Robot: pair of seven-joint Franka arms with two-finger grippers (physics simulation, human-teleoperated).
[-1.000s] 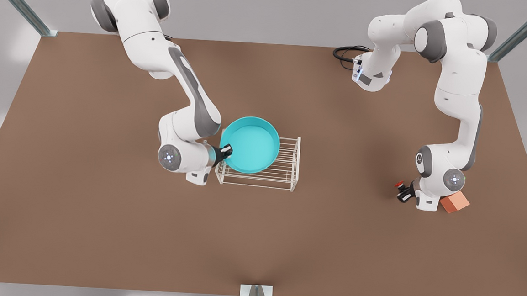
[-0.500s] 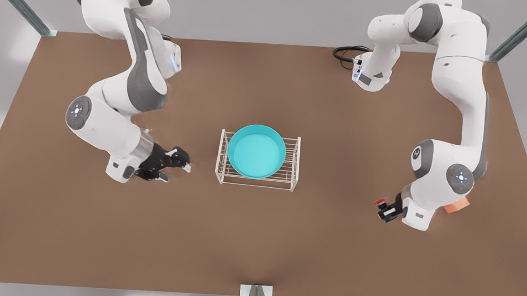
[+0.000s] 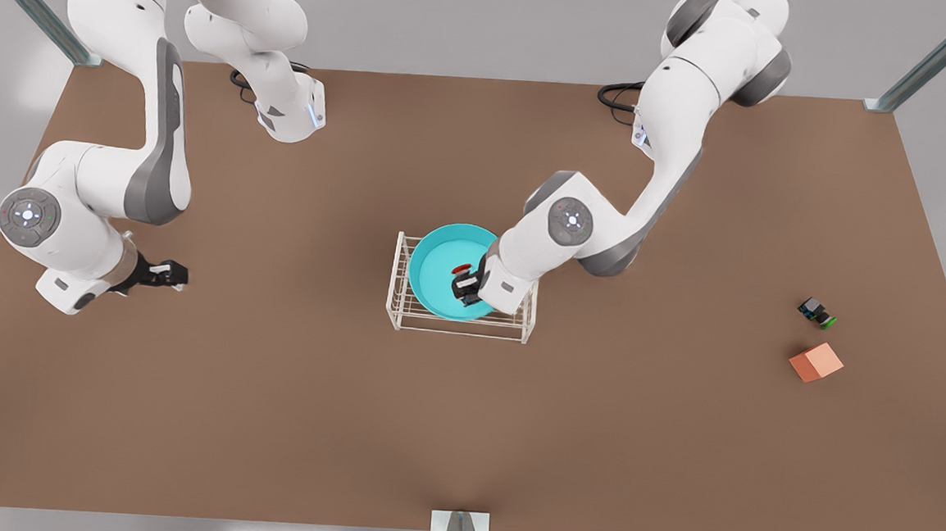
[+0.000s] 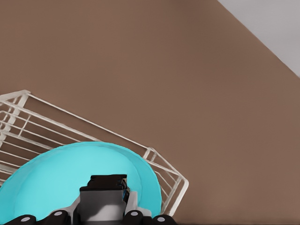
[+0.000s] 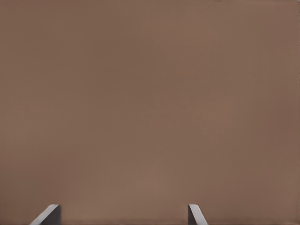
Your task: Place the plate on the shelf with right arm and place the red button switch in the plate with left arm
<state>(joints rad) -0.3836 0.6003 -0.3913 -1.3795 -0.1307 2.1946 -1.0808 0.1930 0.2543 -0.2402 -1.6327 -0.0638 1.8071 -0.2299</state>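
On the front view's left, your right hand (image 3: 177, 274) hangs low over bare table (image 3: 267, 417), well apart from the rack; the right wrist view shows its fingertips (image 5: 49, 214) spread wide with nothing between them. That arm waits, its part looking finished.

Move to the middle: the shelf (image 3: 518, 334) carries the plate (image 3: 432, 267) flat on its top tier, the dish nearly spanning the wires. Your left hand (image 3: 463, 285) has reached in from the front view's right and sits over the plate's right half, clenched on the red button switch (image 3: 464, 270), whose red cap faces toward the plate's centre. In the left wrist view the black body (image 4: 107, 187) sits between the fingers with the teal floor (image 4: 51, 183) directly beneath it.

That is the relation to mind: the switch is already inside the rim, so judge the drop as straight down, then let go.

Far right on the table lie the green-capped switch (image 3: 817, 311) and the orange cube (image 3: 816, 362), both untouched.
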